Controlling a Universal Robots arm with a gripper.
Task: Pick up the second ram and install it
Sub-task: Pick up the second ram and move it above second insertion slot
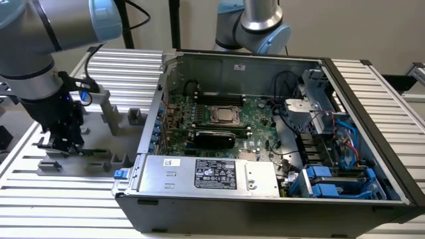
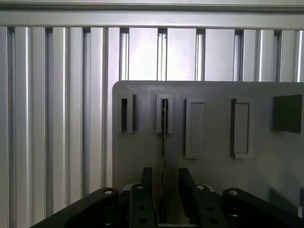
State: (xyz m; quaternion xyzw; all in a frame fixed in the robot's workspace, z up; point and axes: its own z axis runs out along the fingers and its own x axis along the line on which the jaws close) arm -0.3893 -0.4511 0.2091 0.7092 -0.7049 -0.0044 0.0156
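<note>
Wrist view, at the tool (image 2: 166, 175): hangs with fingers (image 2: 147, 190) parted, gripping nothing, one to each side of the second ram (image 2: 163, 137), propped edge-up in a slot of the grey fixture (image 2: 213, 175) on the counter (image 2: 57, 118), likely to leave both flat faces free for pinching.

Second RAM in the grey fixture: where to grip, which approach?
Pinch the RAM stick across its two flat faces at the top edge, coming straight down. It stands on edge in the fixture slots, a thin line between the gripper's open fingers.
</note>
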